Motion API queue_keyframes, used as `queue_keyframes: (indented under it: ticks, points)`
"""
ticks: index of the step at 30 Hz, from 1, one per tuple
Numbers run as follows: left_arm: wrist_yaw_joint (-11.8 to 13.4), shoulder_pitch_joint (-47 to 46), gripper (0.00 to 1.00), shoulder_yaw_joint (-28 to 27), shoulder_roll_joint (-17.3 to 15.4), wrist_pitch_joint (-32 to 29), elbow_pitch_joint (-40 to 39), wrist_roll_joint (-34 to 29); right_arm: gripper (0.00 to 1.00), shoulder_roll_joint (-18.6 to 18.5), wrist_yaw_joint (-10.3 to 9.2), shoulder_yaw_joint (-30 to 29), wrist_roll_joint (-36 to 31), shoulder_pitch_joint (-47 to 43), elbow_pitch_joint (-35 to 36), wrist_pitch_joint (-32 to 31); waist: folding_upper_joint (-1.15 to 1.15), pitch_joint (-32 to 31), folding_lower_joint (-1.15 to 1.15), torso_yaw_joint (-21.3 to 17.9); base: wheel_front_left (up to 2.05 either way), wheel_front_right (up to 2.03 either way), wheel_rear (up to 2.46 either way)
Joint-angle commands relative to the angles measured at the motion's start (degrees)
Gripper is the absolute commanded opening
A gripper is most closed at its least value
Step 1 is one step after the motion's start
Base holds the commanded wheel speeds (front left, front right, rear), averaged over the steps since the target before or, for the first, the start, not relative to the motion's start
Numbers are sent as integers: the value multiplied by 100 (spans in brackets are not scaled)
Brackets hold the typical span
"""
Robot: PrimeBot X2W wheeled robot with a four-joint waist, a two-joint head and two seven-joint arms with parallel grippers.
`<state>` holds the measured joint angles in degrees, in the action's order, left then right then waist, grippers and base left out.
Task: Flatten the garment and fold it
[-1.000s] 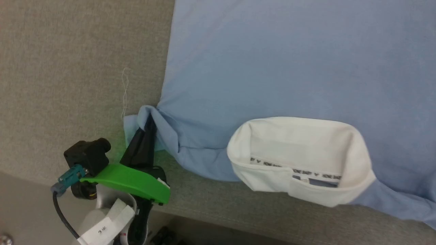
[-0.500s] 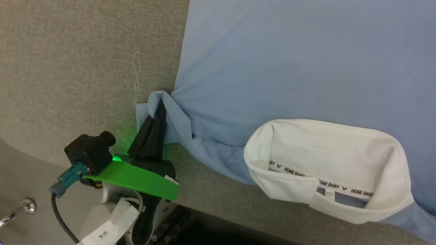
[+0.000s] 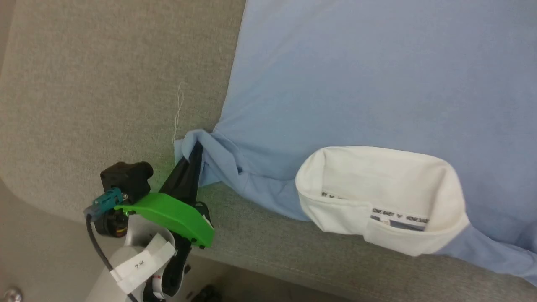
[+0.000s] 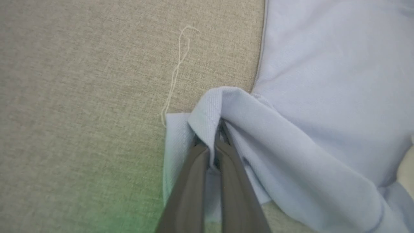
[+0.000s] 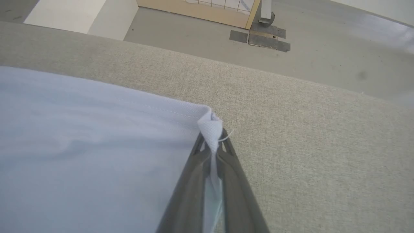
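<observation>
Garment (image 3: 361,79): lying spread and smooth over the grey fabric surface (image 3: 105,84), filling the upper right of the head view; its white collar (image 3: 377,197) is standing open at lower right of centre
Left gripper (image 3: 195,147): sitting at lower left of the head view, clenched on a bunched fold at the garment's left edge; in the left wrist view the cloth is draping over the fingertips at centre
Right gripper (image 5: 212,144): pinching a twisted corner of the hem at the centre of the right wrist view, cloth running off to the left
Loose thread (image 3: 178,109): lying on the surface just above the left gripper
</observation>
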<state>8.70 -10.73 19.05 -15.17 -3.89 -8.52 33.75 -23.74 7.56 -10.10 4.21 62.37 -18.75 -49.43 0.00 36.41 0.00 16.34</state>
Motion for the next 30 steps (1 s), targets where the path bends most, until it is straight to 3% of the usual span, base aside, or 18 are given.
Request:
queue_keyframes:
  ticks: [1,6,10,20,25,30]
  points:
    - [57,56,0,20,-72,-91,149,-47,0,-109,-8,7,144,-216,111,98,0,-1088,0,-675,0,0,0]
    - [122,212,0,10,-148,-219,306,-4,0,-307,-8,134,583,-1156,508,230,0,-1820,0,-1146,0,0,0]
    - [164,370,0,1,-181,-306,459,69,0,-181,-8,2,914,-2215,873,297,0,-2293,0,-1433,0,0,0]
    - [196,651,0,11,-91,-328,757,279,0,798,-8,176,1346,-5263,1373,323,0,-2777,0,-1592,0,0,0]
    - [187,731,0,12,-55,-302,899,355,0,1191,-8,504,1395,-6072,1291,230,0,-2869,0,-1520,0,0,0]
    - [173,779,0,4,-59,-274,997,401,0,1344,-8,522,1460,-6246,1222,282,0,-2950,0,-1478,0,0,0]
